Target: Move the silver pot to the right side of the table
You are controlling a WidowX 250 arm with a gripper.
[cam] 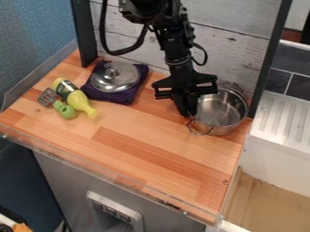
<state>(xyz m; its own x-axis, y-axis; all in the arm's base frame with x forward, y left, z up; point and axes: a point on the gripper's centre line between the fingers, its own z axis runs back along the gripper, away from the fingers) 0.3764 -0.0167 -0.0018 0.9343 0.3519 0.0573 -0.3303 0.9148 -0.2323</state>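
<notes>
1. A butcher-block table (139, 154) bears a metal lid (115, 78).
2. Right of the lid, the silver pot (224, 111) stands near the table's right edge.
3. The gripper (187, 113) is at the pot's lid-facing side; wide or narrow, I cannot tell.
4. Placement seems nearly finished; next, probably let go and rise clear.
5. Front-left of the lid, the yellow squeeze bottle's label (65, 88) is illegible.

On the counter (139, 156) there are one metal pot (220, 111) with two handles, one lid (115, 77) with one knob, one purple cloth (122, 97), one yellow bottle (75, 97), one slotted spatula head (47, 97) and one green piece (65, 110), possibly its handle.
</notes>
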